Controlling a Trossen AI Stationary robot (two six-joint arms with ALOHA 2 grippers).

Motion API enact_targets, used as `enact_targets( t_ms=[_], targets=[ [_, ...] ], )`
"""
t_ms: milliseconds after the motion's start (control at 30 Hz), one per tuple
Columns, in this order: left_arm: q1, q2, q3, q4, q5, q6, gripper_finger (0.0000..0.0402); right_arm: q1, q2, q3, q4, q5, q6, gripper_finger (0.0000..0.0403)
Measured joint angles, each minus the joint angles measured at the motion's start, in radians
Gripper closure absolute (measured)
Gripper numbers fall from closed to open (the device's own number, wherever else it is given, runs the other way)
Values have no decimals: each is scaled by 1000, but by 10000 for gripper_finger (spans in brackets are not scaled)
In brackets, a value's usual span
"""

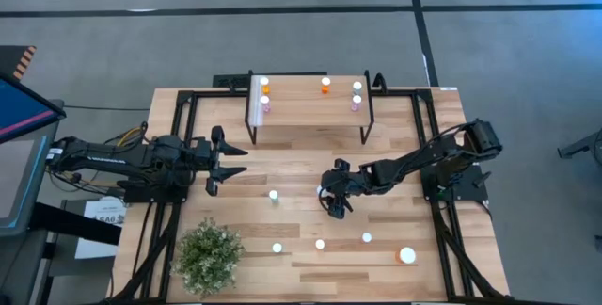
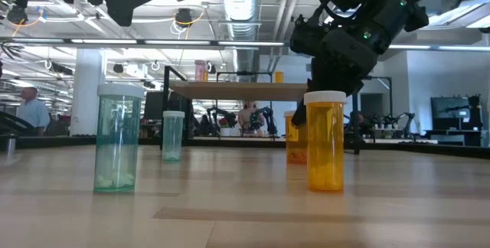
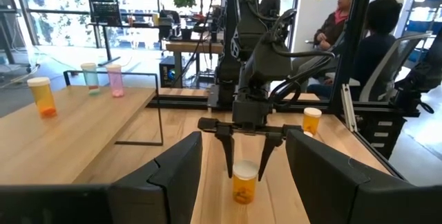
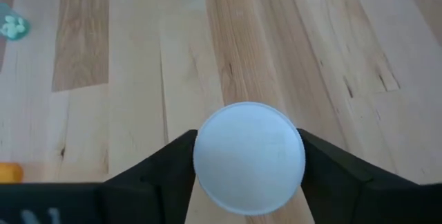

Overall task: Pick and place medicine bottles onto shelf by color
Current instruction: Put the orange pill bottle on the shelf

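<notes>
Light-wood tabletop, black frame around it, workshop room behind with people seated at the far side. Shelf stands at the far edge of the table, centred. On it: an orange bottle and a pink bottle at its left end, another orange one in the middle, a pale green bottle and a pink one at its right end.

Right gripper reaches in to mid-table. Fingers spread, one either side of an orange bottle with white cap; that cap sits right between the fingertips. Contact with the bottle: cannot tell.

Left gripper hangs over the left of the table, fingers open, holding nothing.

Loose bottles on the table: a pale green one between the two grippers, one near the potted plant, two more along the near side, and a larger orange bottle at the near right. Potted plant sits at the near left corner.
</notes>
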Motion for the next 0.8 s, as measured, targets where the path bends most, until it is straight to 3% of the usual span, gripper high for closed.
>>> enact_targets(
  t_ms=[233, 433, 800],
  targets=[
    [0, 0, 0, -1, 0, 0, 203, 0, -1, 0, 1, 0, 0, 183],
    [0, 0, 0, 0, 0, 0, 203, 0, -16, 0, -6, 0, 0, 176],
    [0, 0, 0, 1, 0, 0, 203, -24, -163, 0, -1, 0, -30, 177]
  ],
)
